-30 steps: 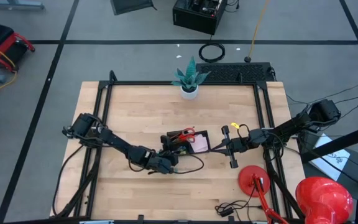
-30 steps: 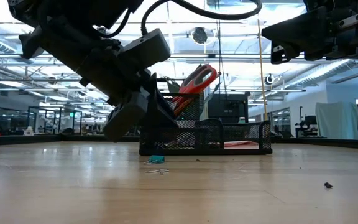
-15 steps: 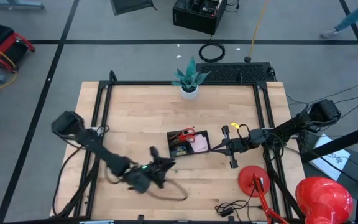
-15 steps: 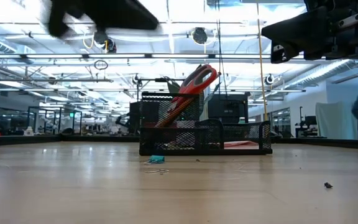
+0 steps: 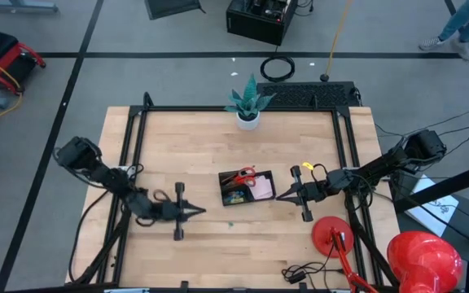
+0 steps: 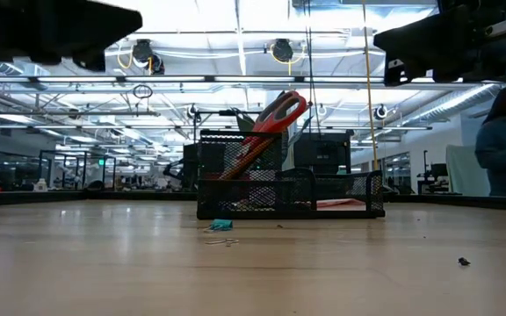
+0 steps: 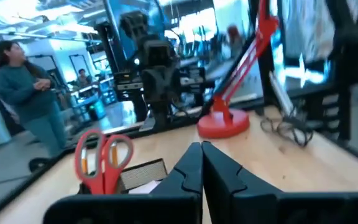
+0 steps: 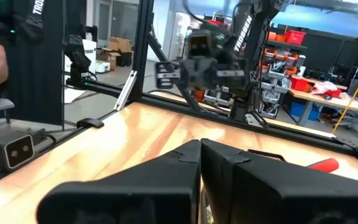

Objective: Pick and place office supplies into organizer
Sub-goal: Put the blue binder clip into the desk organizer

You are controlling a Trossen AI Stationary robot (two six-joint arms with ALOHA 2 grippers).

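The black mesh organizer (image 5: 247, 185) (image 6: 288, 189) stands at the table's middle. Red-handled scissors (image 5: 246, 172) (image 6: 271, 123) (image 7: 101, 158) stand in its taller compartment, handles up and leaning. A pink sticky-note pad (image 5: 261, 187) lies in the low compartment. A small teal piece (image 6: 221, 225) and pale clips (image 6: 225, 240) lie on the table in front of it. My left gripper (image 5: 198, 211) (image 7: 201, 150) hovers left of the organizer, shut and holding nothing. My right gripper (image 5: 279, 195) (image 8: 201, 147) hovers right of it, also shut with nothing in it. Both point level at the organizer.
A white plant pot (image 5: 248, 120) stands at the far edge. A red lamp's base (image 5: 332, 232) (image 7: 224, 124) and loose cables (image 5: 304, 273) sit at the near right corner. A person (image 7: 27, 87) stands beyond the table. Bare wood lies near left.
My left gripper has drawn back from the organizer's near left corner toward the table's left edge, risen well up and tipped up from slanting down to level. The scissors and the organizer have stayed where they were.
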